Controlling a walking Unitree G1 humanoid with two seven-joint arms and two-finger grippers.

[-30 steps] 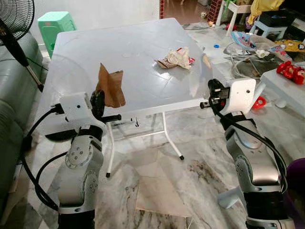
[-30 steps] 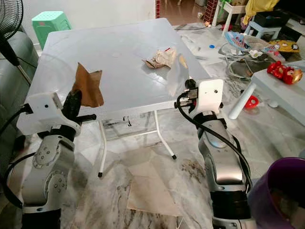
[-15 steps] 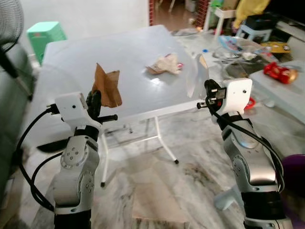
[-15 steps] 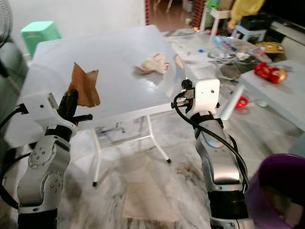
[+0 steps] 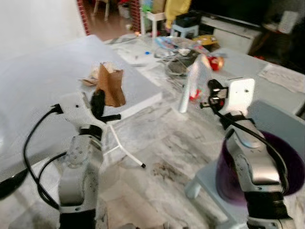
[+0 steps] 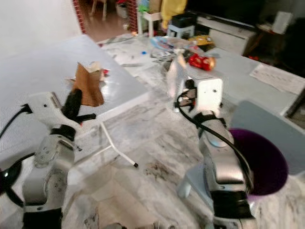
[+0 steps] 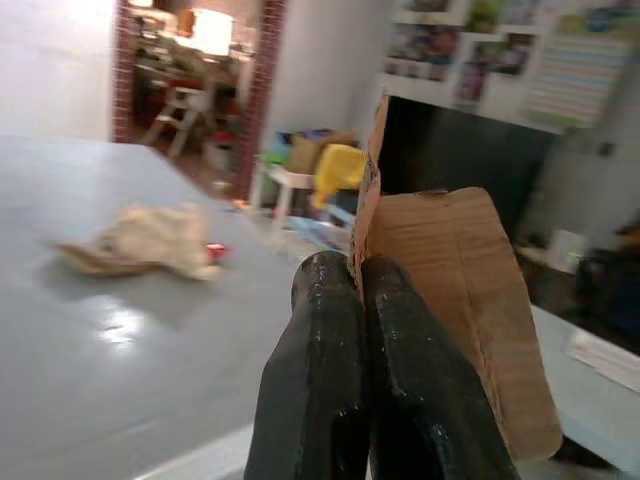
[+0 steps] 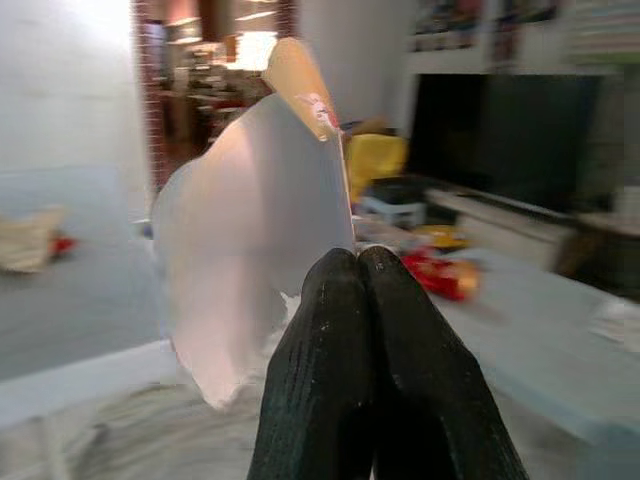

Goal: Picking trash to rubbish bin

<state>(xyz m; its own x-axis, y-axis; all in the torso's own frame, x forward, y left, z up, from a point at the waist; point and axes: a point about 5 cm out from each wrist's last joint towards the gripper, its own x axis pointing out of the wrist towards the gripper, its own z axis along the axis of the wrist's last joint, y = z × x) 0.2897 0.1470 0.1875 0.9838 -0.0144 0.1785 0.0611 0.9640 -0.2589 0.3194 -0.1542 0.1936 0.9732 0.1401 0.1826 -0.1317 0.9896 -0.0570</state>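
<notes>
Purple and nearest of all, the rubbish bin (image 5: 248, 176) stands on a pale blue-grey seat beside the robot's right arm; above it the right pincer (image 8: 352, 262) is clamped on a clear plastic wrapper (image 5: 190, 83) held upright in the air, while the left pincer (image 7: 356, 268) pinches a torn piece of brown cardboard (image 5: 110, 85) over the edge of the grey tabletop (image 5: 43, 81). Farther back on that tabletop lies a crumpled paper wad (image 7: 150, 240)

Brown cardboard piece (image 5: 110, 86) in left gripper (image 5: 97, 101)
</notes>
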